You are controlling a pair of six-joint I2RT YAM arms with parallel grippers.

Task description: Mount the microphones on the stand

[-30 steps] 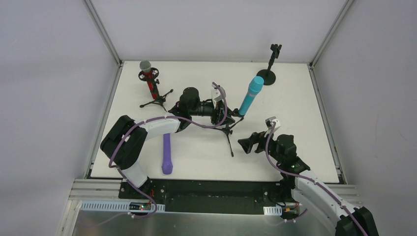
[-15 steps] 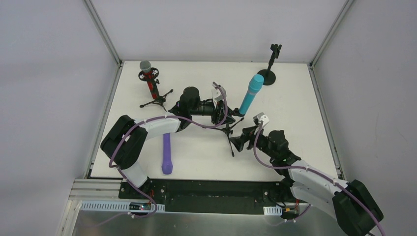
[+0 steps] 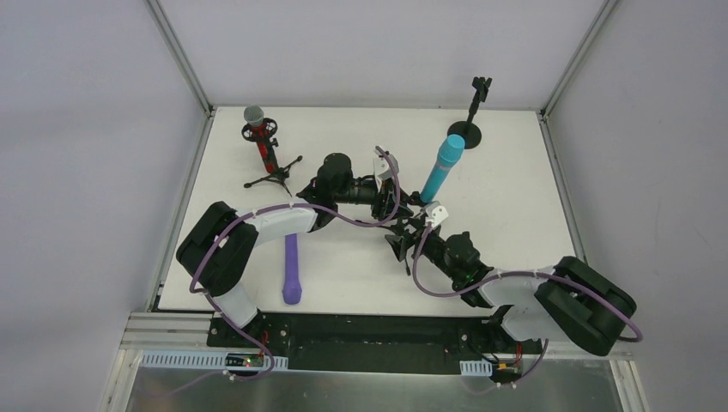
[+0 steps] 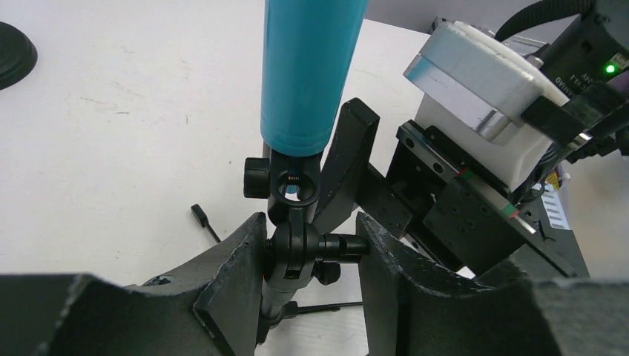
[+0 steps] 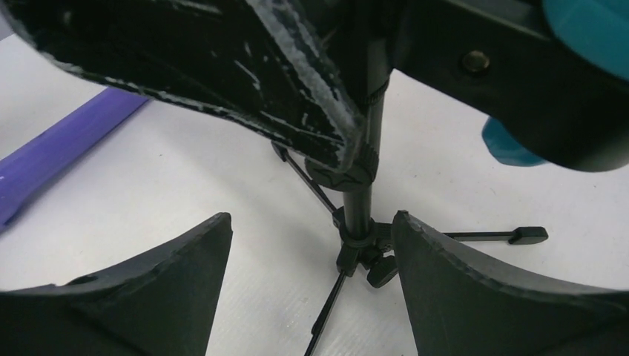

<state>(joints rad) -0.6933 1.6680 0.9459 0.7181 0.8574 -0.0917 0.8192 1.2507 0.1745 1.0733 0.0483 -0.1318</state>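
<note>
Left wrist: left gripper [image 4: 309,231] tight on the stand joint [image 4: 295,251]; right gripper [image 5: 311,222] wide astride its post [image 5: 357,199].

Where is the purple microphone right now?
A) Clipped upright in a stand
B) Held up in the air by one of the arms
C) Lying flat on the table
C: the purple microphone lies flat on the white table, with nothing gripping it.

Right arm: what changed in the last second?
The right gripper swung left and straddles the post of the black tripod stand, open. The left gripper stays clamped on that stand's swivel under the cyan stick microphone. Unmoved: purple stick microphone, red grey-headed microphone.
</note>
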